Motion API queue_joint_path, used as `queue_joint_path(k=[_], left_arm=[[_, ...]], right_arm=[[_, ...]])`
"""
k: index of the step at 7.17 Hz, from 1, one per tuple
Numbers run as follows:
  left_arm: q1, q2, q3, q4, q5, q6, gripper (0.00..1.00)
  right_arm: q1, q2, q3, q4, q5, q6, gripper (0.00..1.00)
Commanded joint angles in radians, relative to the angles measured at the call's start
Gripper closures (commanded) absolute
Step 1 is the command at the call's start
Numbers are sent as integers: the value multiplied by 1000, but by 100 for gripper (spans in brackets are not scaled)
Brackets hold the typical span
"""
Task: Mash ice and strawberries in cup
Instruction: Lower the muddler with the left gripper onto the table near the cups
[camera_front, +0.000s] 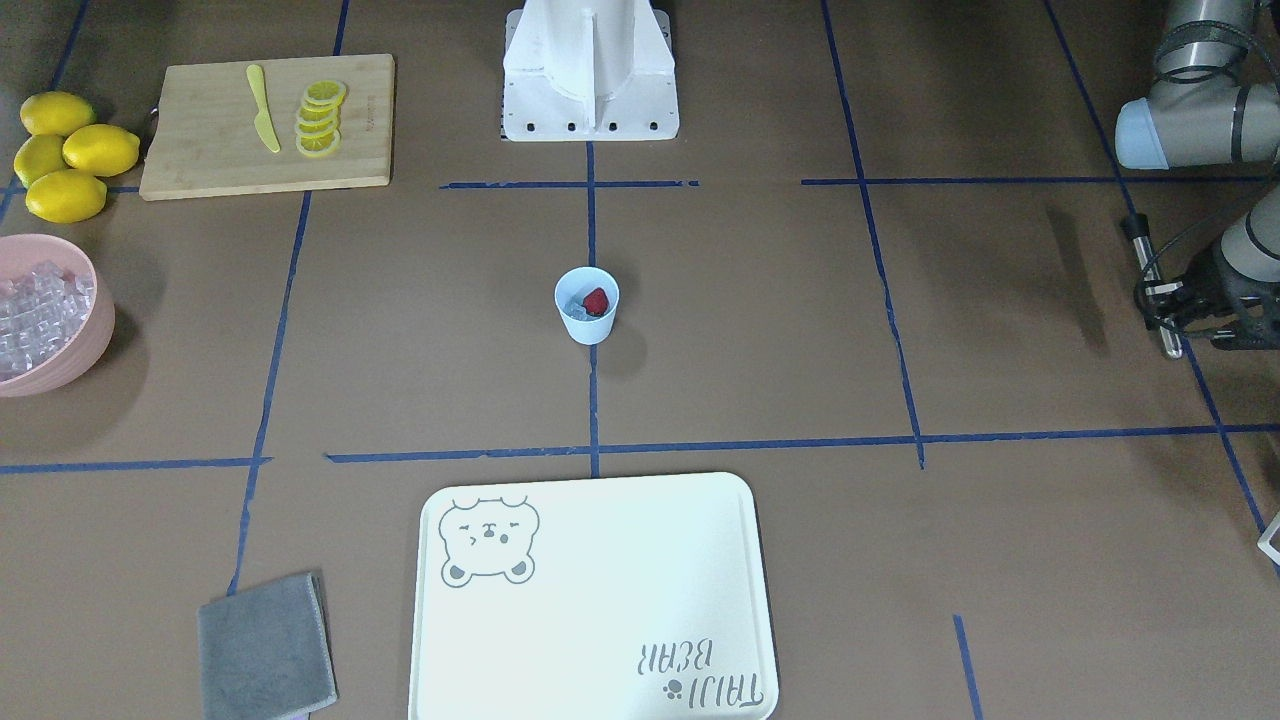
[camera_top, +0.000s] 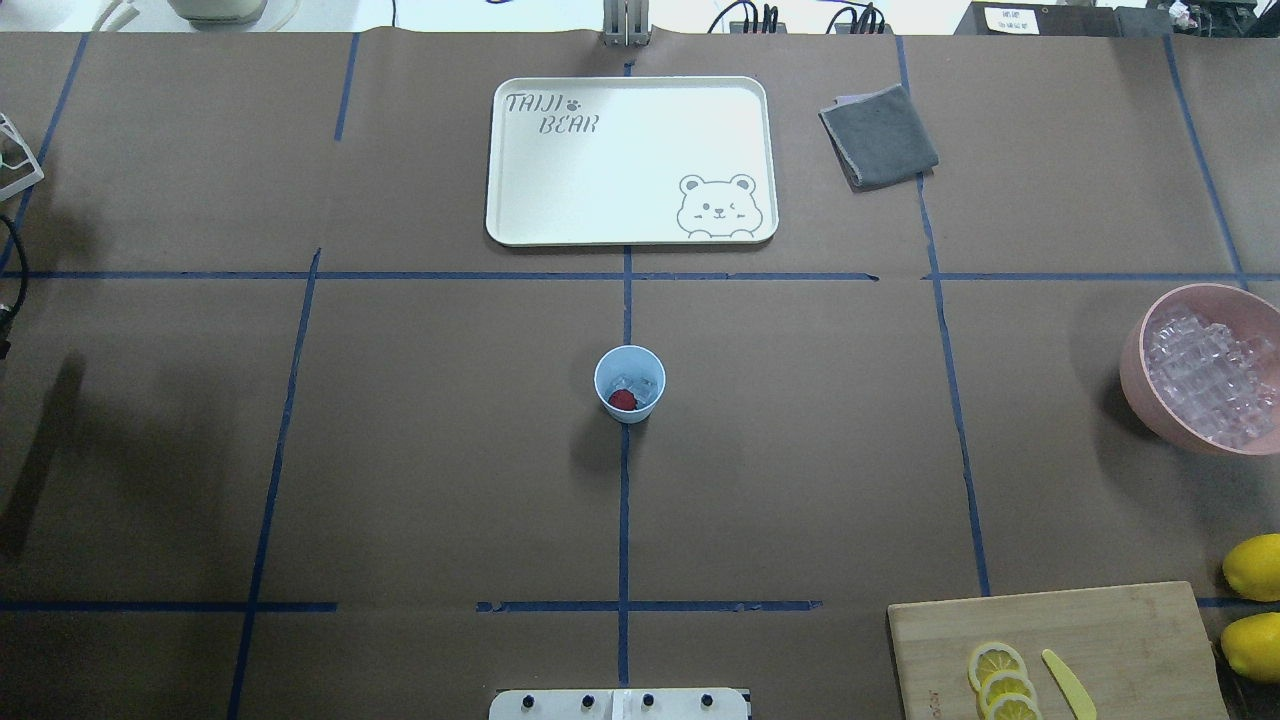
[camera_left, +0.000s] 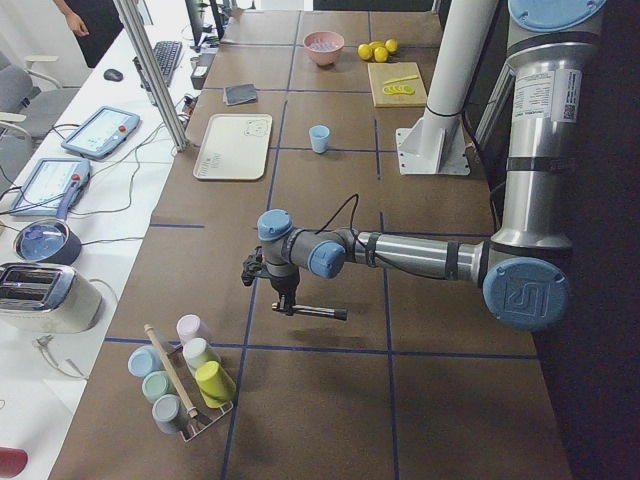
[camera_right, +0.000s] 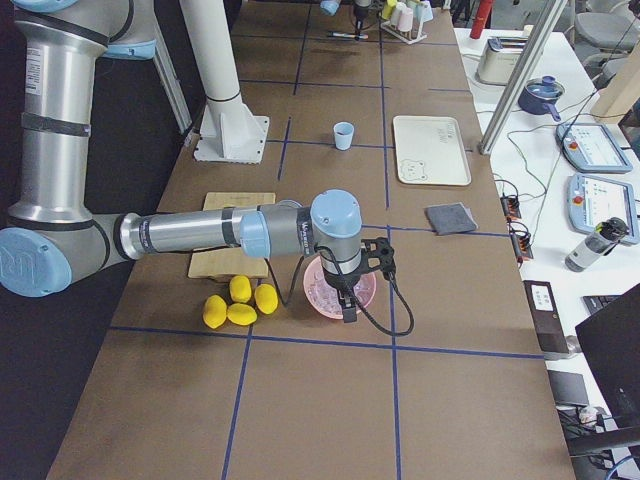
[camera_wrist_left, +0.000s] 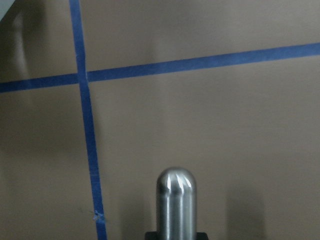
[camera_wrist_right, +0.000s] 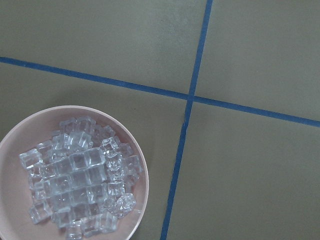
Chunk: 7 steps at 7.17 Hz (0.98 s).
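The left end effector (camera_front: 1165, 296) grips what looks like a steel muddler (camera_front: 1150, 275), well apart from the cup (camera_front: 588, 328) standing on the bench (camera_front: 800, 330) with strawberry (camera_front: 596, 301) and ice (camera_front: 575, 310) inside. An off-centre plunge could topple it. The right end effector (camera_right: 348, 308) grips nothing.

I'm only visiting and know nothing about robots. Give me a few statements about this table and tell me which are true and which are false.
1. The strawberry lies inside the blue cup. True.
2. The pink bowl is full of lemon slices. False: it holds ice cubes.
3. The left end effector holds a metal rod. True.
4. The blue cup stands on the tray. False: it stands on the brown table, apart from the tray.
5. Four whole lemons lie beside the cutting board. True.
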Motion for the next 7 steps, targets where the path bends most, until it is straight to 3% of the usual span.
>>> queue_joint_path(k=[1,7], left_arm=[[1,-10,37,-4,1,-13,100],[9,-35,106,-42,2,-54,100]], right_arm=[[0,-2,1,0,1,0,0],[0,-5,0,0,-1,0,0]])
